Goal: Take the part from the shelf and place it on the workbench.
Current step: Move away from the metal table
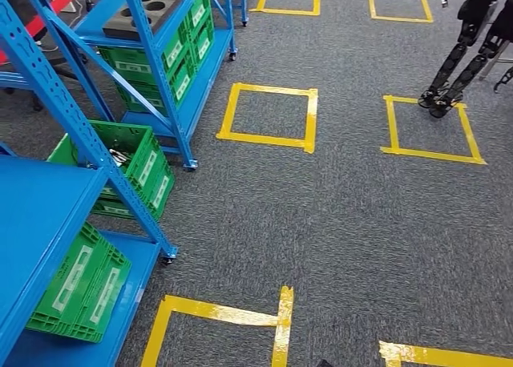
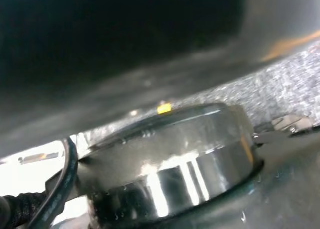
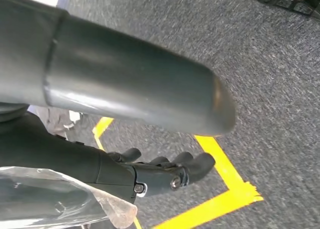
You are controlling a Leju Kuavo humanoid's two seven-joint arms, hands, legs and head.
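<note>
Right hand [image 3: 162,171] hanging over carpet, fingers loosely apart, holding nothing; left hand's state impossible to tell. Shelf [image 1: 72,127] off to left, nearer left arm; part unidentifiable.

A warehouse-style robot test lab: blue steel shelves [image 1: 72,135] with green crates [image 1: 136,163] at nine to eleven o'clock, yellow tape squares [image 1: 269,114] marking grey carpet [image 1: 339,223] ahead.

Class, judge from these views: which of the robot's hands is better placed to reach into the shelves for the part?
Probably left: the blue shelves with green crates stand on the robot's left. The right hand hangs over carpet, holding nothing. The left wrist view is too blurred to judge.
</note>
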